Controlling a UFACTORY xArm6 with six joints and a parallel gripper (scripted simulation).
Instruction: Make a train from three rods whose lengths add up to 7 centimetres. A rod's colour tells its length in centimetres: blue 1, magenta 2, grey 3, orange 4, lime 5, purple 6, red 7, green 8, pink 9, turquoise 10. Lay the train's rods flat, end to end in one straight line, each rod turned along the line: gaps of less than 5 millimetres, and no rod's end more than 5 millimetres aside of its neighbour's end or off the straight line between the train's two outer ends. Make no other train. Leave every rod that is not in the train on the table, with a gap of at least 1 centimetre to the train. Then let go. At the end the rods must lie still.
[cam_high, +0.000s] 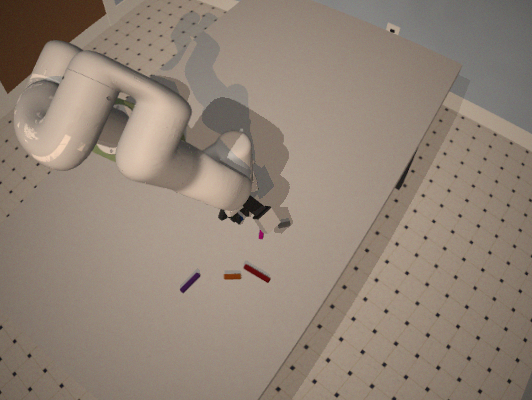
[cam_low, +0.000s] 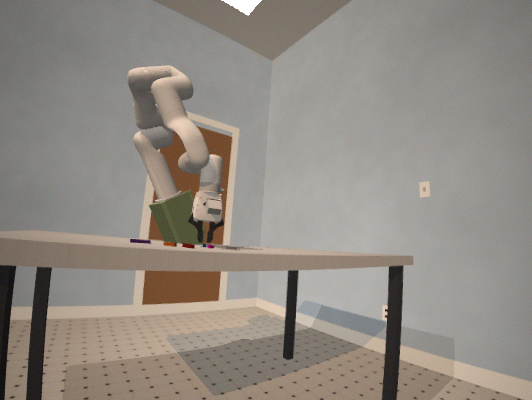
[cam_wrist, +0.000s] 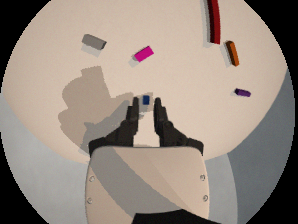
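Magenta rod (cam_high: 261, 235) (cam_low: 210, 246) (cam_wrist: 143, 54) is serving as landmark. Gripper (cam_high: 241, 217) (cam_low: 204, 241) (cam_wrist: 146, 104) is standing partly open beside it, gripping nothing; its narrow gap is probably suiting the blue rod (cam_high: 241, 218) (cam_low: 204, 245) (cam_wrist: 146, 100), lying near magenta, between or just below the fingertips. Orange rod (cam_high: 232, 276) (cam_low: 170, 244) (cam_wrist: 232, 53) is lying farther from magenta, presumably completing 1+2+4. Grey (cam_high: 284, 224) (cam_low: 232, 248) (cam_wrist: 94, 41), red (cam_high: 257, 273) (cam_low: 188, 246) (cam_wrist: 215, 22) and purple (cam_high: 190, 283) (cam_low: 140, 241) (cam_wrist: 243, 93) are lying apart from magenta, likely staying spare.

Plain room, brown door (cam_low: 173, 287), table (cam_low: 320, 260)

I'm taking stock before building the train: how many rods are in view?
6. Blue rod by the gripper's fingertips; in the top view, magenta rod and grey rod right; purple rod, orange rod, red rod lower.
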